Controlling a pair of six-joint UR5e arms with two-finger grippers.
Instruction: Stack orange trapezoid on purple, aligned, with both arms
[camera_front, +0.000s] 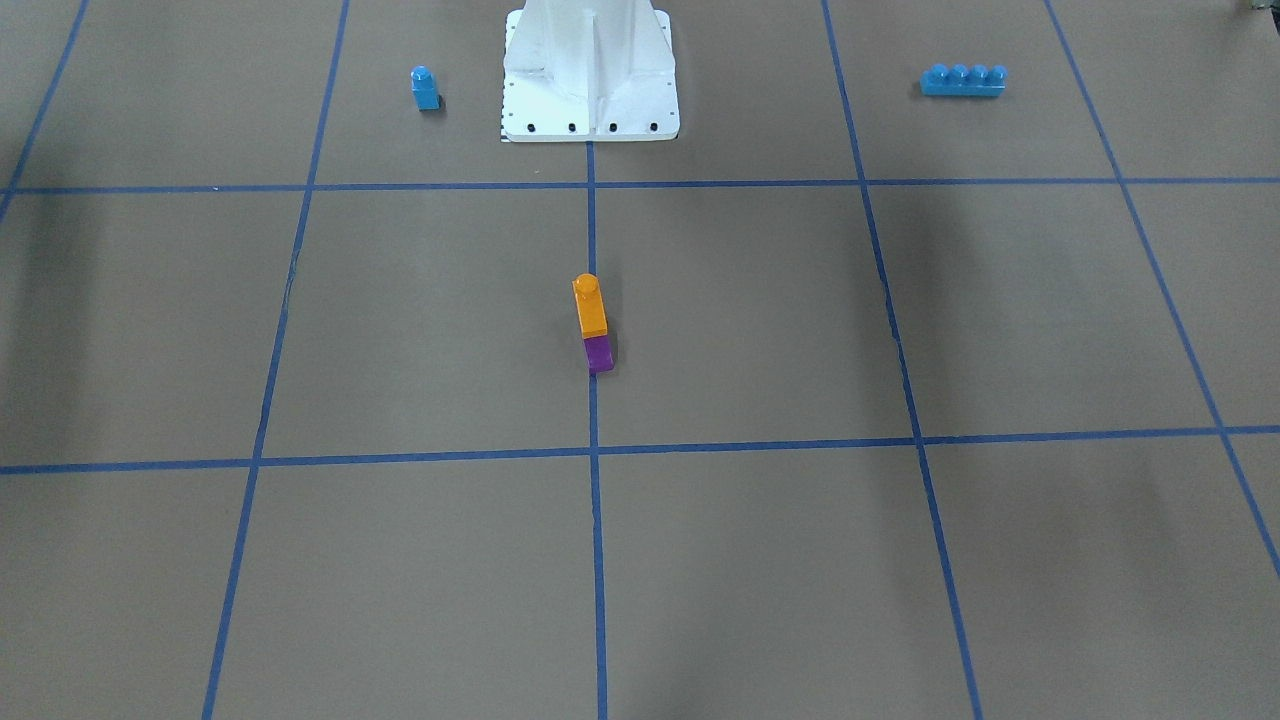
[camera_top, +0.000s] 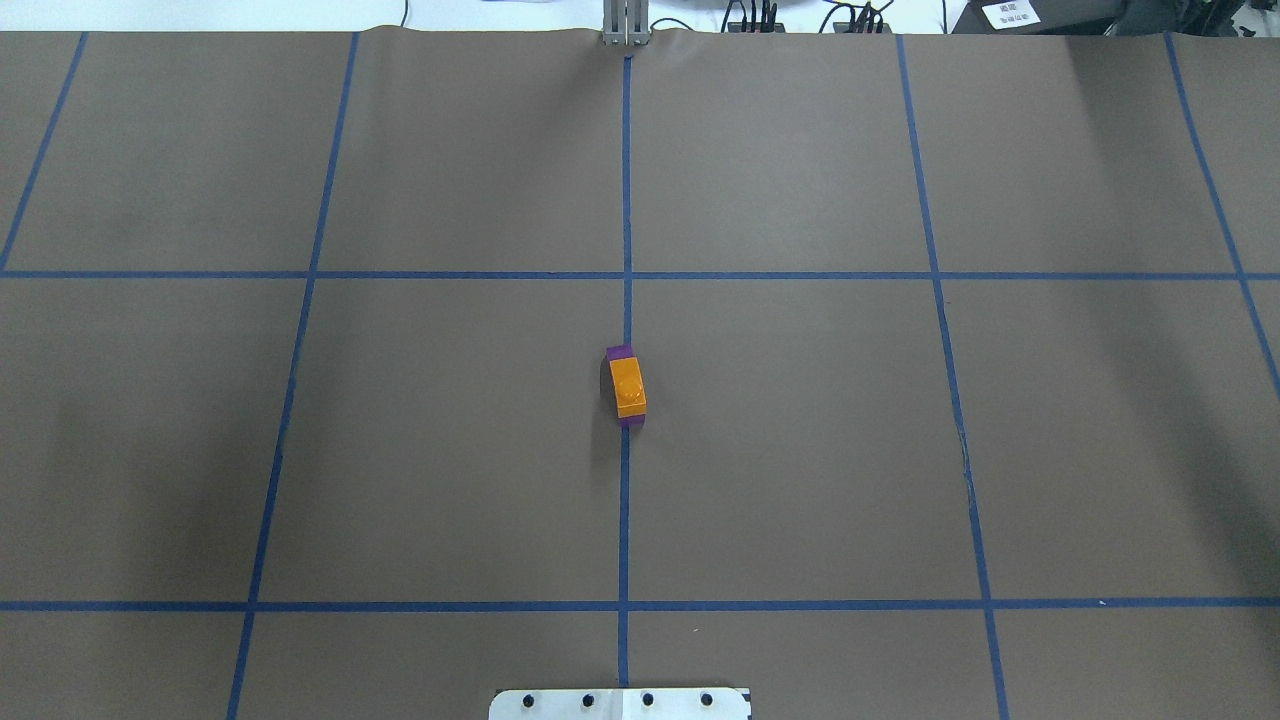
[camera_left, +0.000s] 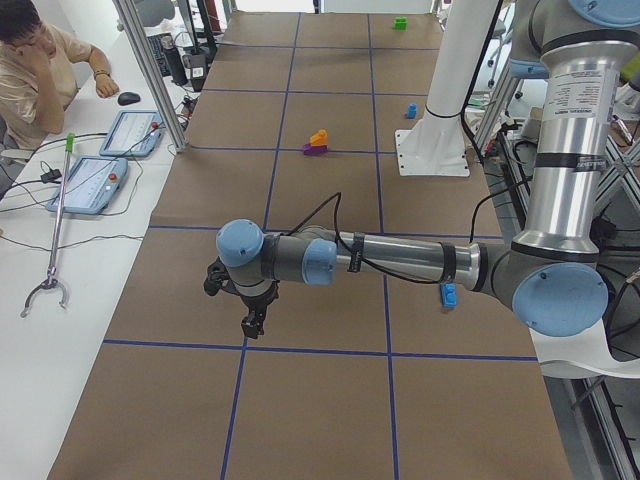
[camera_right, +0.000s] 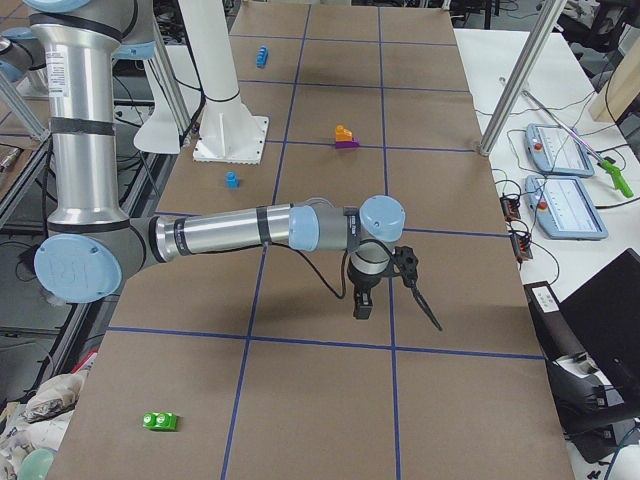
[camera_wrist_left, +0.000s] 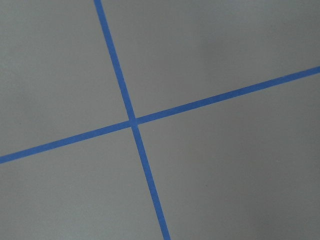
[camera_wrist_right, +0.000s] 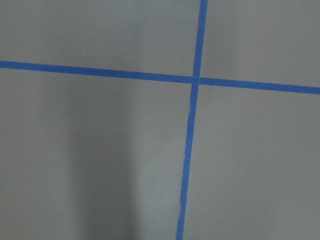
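The orange trapezoid (camera_front: 590, 305) sits on top of the purple brick (camera_front: 599, 353) at the table's middle, on the centre tape line. From overhead the orange trapezoid (camera_top: 627, 388) covers most of the purple brick (camera_top: 620, 352), with purple edges showing at both ends. Both arms are far from the stack. My left gripper (camera_left: 248, 322) hangs over the table at its left end. My right gripper (camera_right: 362, 303) hangs over the right end. I cannot tell whether either is open or shut. Both wrist views show only brown table and blue tape.
A white pedestal (camera_front: 590, 75) stands at the robot's side of the table. A small blue single-stud brick (camera_front: 425, 88) and a long blue four-stud brick (camera_front: 963, 80) lie on either side of it. A green brick (camera_right: 160, 421) lies at the right end.
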